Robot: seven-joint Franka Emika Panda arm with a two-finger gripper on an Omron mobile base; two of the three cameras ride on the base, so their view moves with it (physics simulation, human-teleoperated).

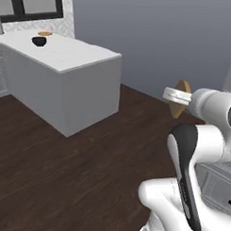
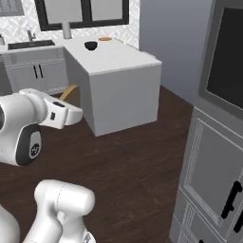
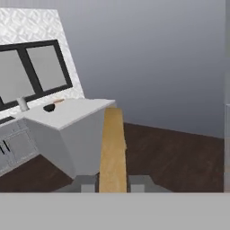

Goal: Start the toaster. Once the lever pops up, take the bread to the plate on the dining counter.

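The end effector [image 3: 113,182] is clamped on the bread [image 3: 112,148], the slice standing on edge between the two fingers [image 3: 85,182] and sticking straight out past them, up in the air above the dark wooden floor [image 1: 63,181]. Well ahead of it sits the white tabletop [image 2: 118,59]. On the far end of that top, the orange plate [image 2: 105,39] lies just beside a dark bowl [image 2: 90,45].

A home kitchen: a long white marble-topped dining counter [image 2: 118,59] stands at eleven o'clock, grey cabinets with dark handles [image 2: 35,73] and a sink [image 2: 28,44] sit under black-framed windows [image 2: 83,12], over dark wood flooring [image 1: 63,181].
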